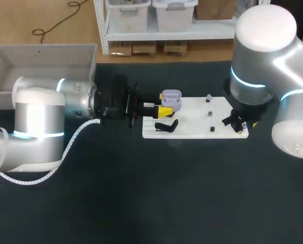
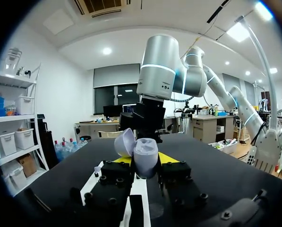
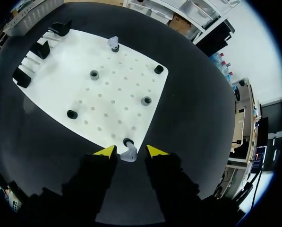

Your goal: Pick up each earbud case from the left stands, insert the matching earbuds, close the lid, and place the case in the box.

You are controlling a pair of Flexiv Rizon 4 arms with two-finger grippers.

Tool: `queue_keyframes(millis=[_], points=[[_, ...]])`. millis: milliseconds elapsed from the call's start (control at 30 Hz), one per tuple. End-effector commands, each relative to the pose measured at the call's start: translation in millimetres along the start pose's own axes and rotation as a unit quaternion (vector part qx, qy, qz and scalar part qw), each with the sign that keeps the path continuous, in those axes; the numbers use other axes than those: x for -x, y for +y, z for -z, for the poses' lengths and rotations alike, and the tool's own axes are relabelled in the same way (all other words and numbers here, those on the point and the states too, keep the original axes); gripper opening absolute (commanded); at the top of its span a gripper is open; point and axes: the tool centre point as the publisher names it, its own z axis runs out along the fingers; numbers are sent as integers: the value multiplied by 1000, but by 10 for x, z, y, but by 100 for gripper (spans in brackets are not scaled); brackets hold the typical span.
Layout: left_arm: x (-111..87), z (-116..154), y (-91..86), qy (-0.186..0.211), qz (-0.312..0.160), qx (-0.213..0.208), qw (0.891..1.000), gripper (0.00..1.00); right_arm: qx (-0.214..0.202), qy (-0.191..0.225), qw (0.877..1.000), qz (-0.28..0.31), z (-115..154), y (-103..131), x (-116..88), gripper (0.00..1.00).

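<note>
Left gripper (image 2: 145, 161): clenched on the open earbud case (image 2: 146, 151).
Right gripper (image 3: 130, 150): released, an earbud (image 3: 129, 155) lay between its fingers.

The bench (image 1: 141, 203) has a matt black top, smooth and without shine. The board (image 1: 192, 127) on it is white, plastic by its look, smooth and flat in finish, dotted with small holes. The case (image 2: 145, 158) is pale lilac plastic, smooth with a soft sheen. The left arm (image 1: 39, 122) and right arm (image 1: 265, 51) have satin silver shells that look like metal, with glossy white caps. A ribbed white plastic hose (image 1: 75, 142) runs beside the left arm. The box (image 1: 44, 63) is matt grey plastic. The stands (image 3: 40, 48) are matt black.
</note>
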Motion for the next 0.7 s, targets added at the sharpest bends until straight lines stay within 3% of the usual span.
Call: queue_keyframes(millis=[33,200,300,633,700], points=[[-9,1,7,-1,-1,-1,1000,0,-1,-1,1000,-1,-12,6,2,36],[-9,1,7,-1,-1,-1,1000,0,0,0,1000,-1,-29,16,-3,33],[-9,1,7,-1,-1,-1,1000,0,0,-1,1000,-1,-28,23,-5,27],[-9,1,7,-1,-1,-1,1000,0,-2,-3,1000,-1,-30,24,-12,23],[-9,1,7,-1,-1,-1,1000,0,-3,-3,1000,-1,-28,25,-13,6]])
